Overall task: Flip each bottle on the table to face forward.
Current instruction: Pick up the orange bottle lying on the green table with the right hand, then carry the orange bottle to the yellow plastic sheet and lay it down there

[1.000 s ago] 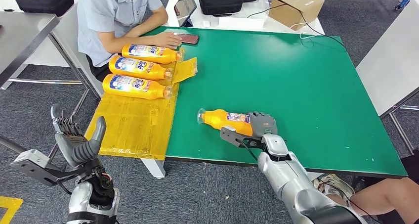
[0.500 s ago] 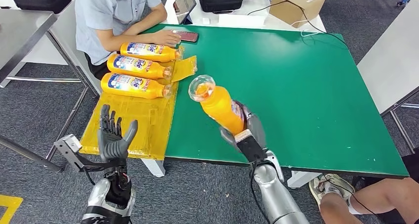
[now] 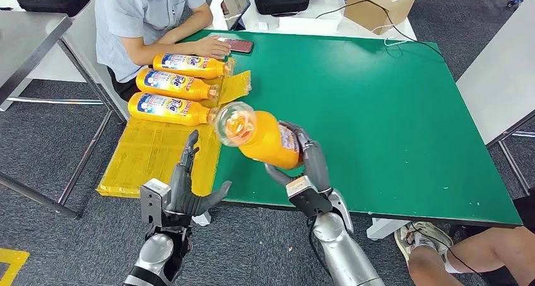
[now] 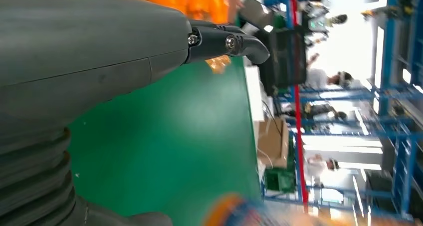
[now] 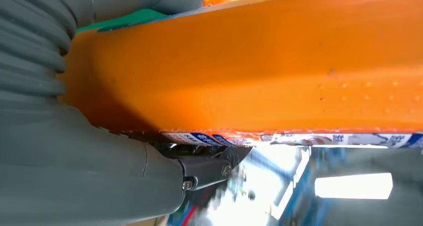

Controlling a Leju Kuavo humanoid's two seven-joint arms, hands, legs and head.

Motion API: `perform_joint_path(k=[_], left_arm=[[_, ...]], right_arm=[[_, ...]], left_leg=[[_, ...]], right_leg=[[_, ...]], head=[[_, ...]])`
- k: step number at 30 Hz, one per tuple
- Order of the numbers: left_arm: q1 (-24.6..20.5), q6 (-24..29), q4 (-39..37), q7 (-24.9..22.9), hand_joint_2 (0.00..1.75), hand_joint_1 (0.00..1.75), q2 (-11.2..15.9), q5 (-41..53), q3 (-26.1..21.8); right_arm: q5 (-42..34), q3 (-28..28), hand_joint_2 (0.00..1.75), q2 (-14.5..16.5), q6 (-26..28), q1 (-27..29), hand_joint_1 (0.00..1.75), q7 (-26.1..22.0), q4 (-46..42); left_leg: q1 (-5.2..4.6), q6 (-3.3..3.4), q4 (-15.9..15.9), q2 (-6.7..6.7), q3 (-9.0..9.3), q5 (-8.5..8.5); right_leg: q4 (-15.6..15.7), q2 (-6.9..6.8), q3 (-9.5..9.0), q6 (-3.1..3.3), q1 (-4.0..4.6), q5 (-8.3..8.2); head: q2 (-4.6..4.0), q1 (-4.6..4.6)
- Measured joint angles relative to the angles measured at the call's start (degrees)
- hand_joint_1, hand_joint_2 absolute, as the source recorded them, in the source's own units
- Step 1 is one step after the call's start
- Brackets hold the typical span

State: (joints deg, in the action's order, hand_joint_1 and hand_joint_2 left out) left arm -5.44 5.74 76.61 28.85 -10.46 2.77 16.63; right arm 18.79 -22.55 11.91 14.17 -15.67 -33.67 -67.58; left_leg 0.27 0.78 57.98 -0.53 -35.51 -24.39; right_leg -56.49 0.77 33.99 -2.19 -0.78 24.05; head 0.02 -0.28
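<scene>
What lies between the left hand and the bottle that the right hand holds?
In the head view, nothing solid: the left hand is open below the held bottle, and only the yellow sheet and the green table top show behind the gap.

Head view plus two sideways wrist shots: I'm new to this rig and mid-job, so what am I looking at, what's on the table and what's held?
The wide picture is from the humanoid robot's head, looking down at a green table. Its right hand holds an orange bottle lifted off the table, clear cap toward the camera. Its left hand is open and empty near the table's front edge. Three more orange bottles lie side by side on a yellow sheet by a seated person. The other two pictures come from cameras behind each wrist and appear turned: the right one shows the held bottle up close, the left one its own grey thumb over the green table.
</scene>
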Motion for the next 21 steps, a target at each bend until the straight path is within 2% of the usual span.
perform_joint_path(k=[3,7,14,21], left_arm=[[0.2,-1.7,0.5,1.1,1.75,0.00,0.1,0.1,1.1],[0.3,-3.9,1.5,1.9,1.75,0.00,0.1,-1.1,1.9],[1.2,-10.6,3.2,1.5,1.75,0.00,0.1,-7.8,2.4],[1.4,-11.5,3.9,1.4,1.75,0.00,0.1,-8.9,2.5]], right_arm=[[1.4,-2.5,1.75,0.3,-3.0,-0.6,1.75,0.6,3.1],[2.1,-5.0,1.75,1.1,-4.4,-1.2,1.75,0.5,7.3],[3.7,-7.2,1.75,2.0,-4.3,-2.4,1.75,-0.5,13.1],[4.0,-7.9,1.75,2.5,-4.1,-2.5,1.75,-0.6,15.4]], left_leg=[[0.01,-0.01,0.0,-0.03,0.00,0.01],[0.01,-0.01,0.0,-0.05,-0.01,0.01],[0.01,0.00,0.0,-0.05,-0.02,0.01],[0.01,0.00,0.0,-0.05,-0.03,0.01]], right_leg=[[0.0,-0.02,0.00,0.00,0.01,0.00],[0.0,-0.04,0.00,0.00,0.00,0.01],[0.0,-0.05,0.01,0.00,-0.03,0.01],[0.0,-0.05,0.02,0.00,-0.02,0.01]], head=[[0.00,-0.01],[0.00,-0.01],[0.00,0.01],[0.00,-0.01]])
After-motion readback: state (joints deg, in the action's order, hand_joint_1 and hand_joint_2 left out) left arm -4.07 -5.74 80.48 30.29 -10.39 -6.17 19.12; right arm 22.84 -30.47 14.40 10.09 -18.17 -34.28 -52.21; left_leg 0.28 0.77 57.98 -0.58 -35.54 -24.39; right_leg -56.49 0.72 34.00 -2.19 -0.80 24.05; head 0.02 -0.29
